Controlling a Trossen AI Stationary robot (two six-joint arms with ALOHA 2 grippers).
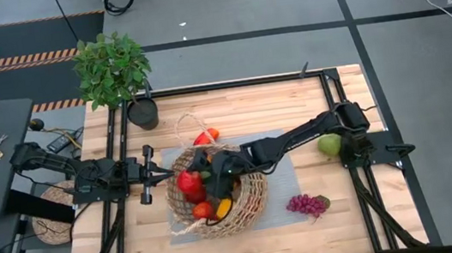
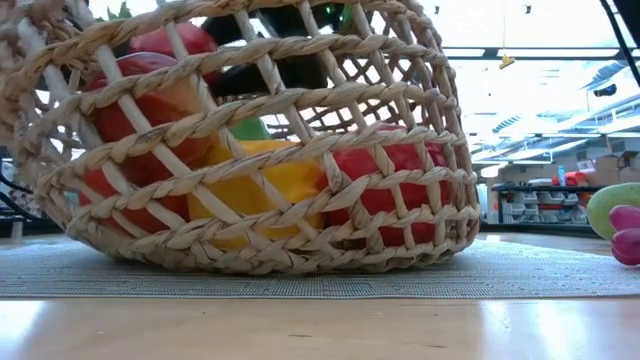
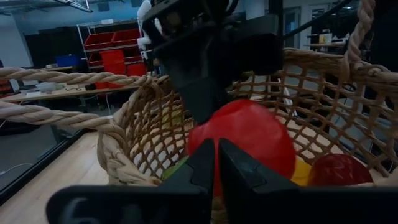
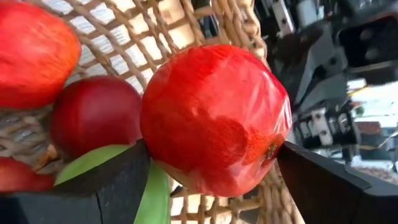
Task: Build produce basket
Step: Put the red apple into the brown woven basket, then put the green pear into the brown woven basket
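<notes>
Right tool (image 1: 208, 174) is clamped on a red pomegranate-looking fruit (image 4: 214, 118), one dark finger on each side of it, jaws wide because the fruit is wide. It sits inside the wicker basket (image 1: 256, 194), low over the load: in its wrist view a darker red apple (image 4: 93, 115) and a green piece lie right beside the held fruit, basket weave behind.

Key relation: the held fruit is already within the basket rim, above the pile, so the drop direction is straight down and the remaining move looks like a short lower-and-release (my read, not seen). Risk: the pile is uneven, so a round fruit could roll toward the rim.

Left tool (image 1: 148, 177) is just beside the basket on the side away from the right arm, fingers closed together and pointing at the rim; in its wrist view they appear empty (not gripping the weave as far as I can tell). It may be steadying the basket.

Basket sits on a grey mat mid-surface, tilted in the low view, holding a yellow piece (image 2: 265, 185) and red fruits.

Still outside: green pear (image 1: 329, 144) beyond the basket near the right arm's base, purple grapes (image 1: 306, 205) on the same side, and a red-orange item (image 1: 206, 136) by the handle.
</notes>
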